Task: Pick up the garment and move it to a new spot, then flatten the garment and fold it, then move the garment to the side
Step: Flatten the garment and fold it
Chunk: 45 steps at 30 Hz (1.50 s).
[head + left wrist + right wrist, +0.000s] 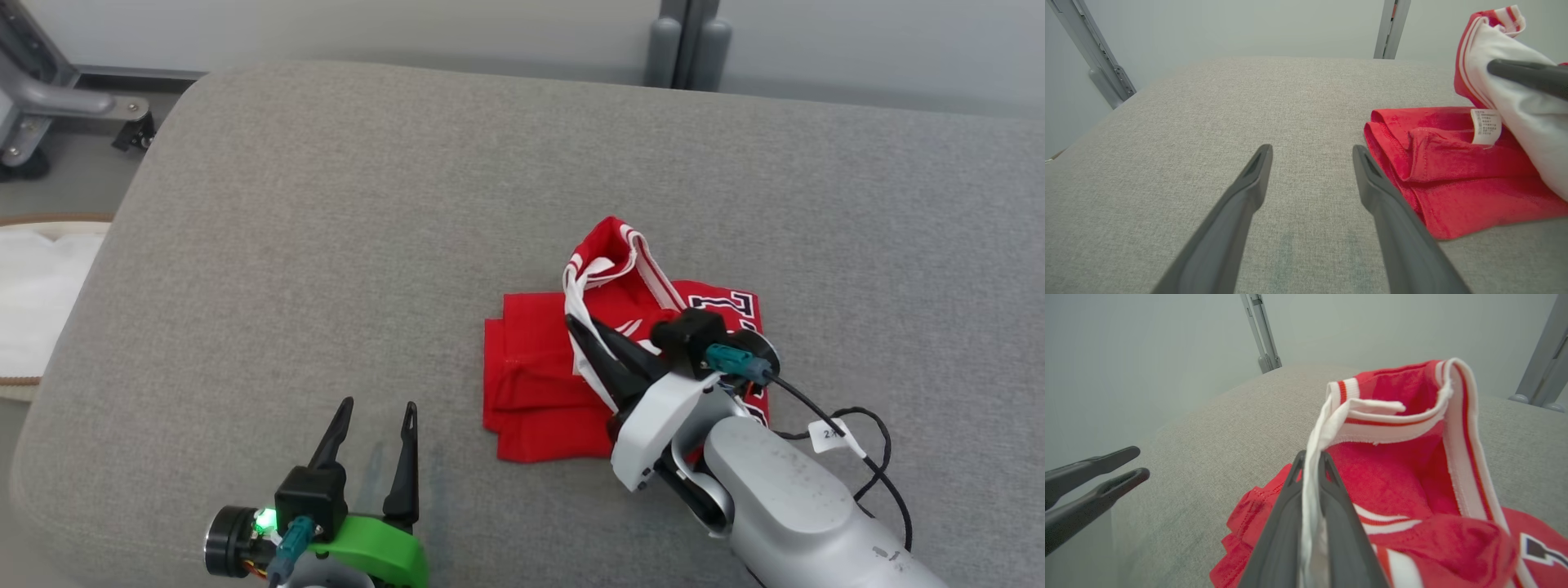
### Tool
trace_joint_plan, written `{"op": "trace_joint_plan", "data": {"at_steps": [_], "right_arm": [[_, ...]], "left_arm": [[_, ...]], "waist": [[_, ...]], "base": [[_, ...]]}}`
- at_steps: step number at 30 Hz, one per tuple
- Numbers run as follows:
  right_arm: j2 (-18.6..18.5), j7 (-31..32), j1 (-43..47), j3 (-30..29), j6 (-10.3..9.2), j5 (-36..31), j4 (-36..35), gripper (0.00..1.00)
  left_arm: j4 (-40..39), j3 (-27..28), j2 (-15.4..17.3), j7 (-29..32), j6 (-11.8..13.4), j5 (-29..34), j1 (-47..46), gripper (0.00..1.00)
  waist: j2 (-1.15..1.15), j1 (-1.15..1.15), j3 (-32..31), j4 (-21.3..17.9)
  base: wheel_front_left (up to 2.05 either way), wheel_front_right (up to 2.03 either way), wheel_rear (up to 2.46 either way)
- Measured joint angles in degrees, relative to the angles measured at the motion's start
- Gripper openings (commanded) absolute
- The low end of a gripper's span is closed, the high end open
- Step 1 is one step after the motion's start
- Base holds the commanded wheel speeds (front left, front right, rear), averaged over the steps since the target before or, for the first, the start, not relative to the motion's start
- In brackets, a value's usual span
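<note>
Right of centre in the head view, on the grey cushion (326, 245): a red garment (531, 384), mostly stacked in flat layers, with a strip of white trim (581, 278) pulled up off the pile. Pinched tight on that trim, the right gripper (571, 320), reaching in from the lower right. At the lower left, well apart from the cloth, the left gripper (380, 406), fingers spread wide and holding nothing. In the left wrist view, two spread fingers over bare cushion, folded red layers with a care label (1485, 126) at the right of the frame, and the raised trim at the upper right. In the right wrist view, dark fingers pressed together at bottom centre with the trim clamped between them, and a red opening of the shirt standing up behind. Judged from this: moving and folding apparently done or nearly so, though not quite neat with that edge lifted. Probably left to do: laying the edge down and carrying the bundle off to the side. Cannot tell whether the present grip serves a last fold or the final move.
</note>
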Motion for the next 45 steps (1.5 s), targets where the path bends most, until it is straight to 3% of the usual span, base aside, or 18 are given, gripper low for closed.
{"op": "trace_joint_plan", "data": {"at_steps": [3,4,5,6,11,22,29,38,45], "right_arm": [[0.25,-0.01,-1.25,3.33,0.0,1.36,2.14,0.0],[0.26,-0.01,-1.58,4.6,0.0,1.9,2.83,0.1],[0.22,-0.01,-1.82,5.81,0.0,2.92,2.7,0.48],[0.25,-0.01,-2.0,6.55,0.0,3.88,2.16,1.0],[0.62,-0.03,-3.13,5.33,0.0,4.82,-1.15,1.0],[0.12,-0.04,3.38,-17.33,0.0,-7.89,-5.0,1.0],[-0.2,-0.04,10.44,-27.85,0.0,-13.39,-7.3,1.0],[0.21,-0.04,18.39,-35.16,0.0,-16.49,-9.17,1.0],[0.36,-0.04,22.45,-36.57,0.0,-16.49,-9.71,1.0]], "left_arm": [[0.08,-0.38,0.0,0.0,0.02,-0.23,-0.07,1.0],[0.14,-0.47,0.0,0.0,0.03,-0.41,-0.1,1.0],[0.25,-0.57,0.0,0.0,0.04,-0.42,-0.12,1.0],[0.29,-0.6,0.0,0.0,0.11,-0.46,-0.13,1.0],[0.1,0.13,0.0,0.0,0.54,-0.46,-0.29,1.0],[-0.74,3.11,-0.01,0.0,0.27,1.76,-0.8,1.0],[-0.69,5.02,-0.01,0.0,-0.2,3.3,-0.75,1.0],[-0.78,6.88,-0.01,0.0,-0.65,4.26,2.28,1.0],[-1.38,7.44,-0.01,0.0,-0.64,4.95,5.08,1.0]], "waist": [[0.0,0.0,0.33,1.6],[0.0,0.0,0.43,2.08],[0.0,0.0,0.5,2.47],[0.0,0.0,0.53,2.75],[0.0,0.0,0.47,2.43],[0.0,0.0,-0.84,-3.34],[0.0,0.0,-2.2,-6.96],[0.0,0.0,-4.98,-9.98],[0.0,0.0,-7.18,-11.63]], "base": [[0.0,0.0,0.0],[0.0,0.0,0.0],[0.0,0.0,0.0],[0.0,0.0,0.0],[0.0,0.0,0.0],[0.0,0.0,0.0],[0.0,0.0,0.0],[0.0,0.0,0.0],[0.0,0.0,0.0]]}}
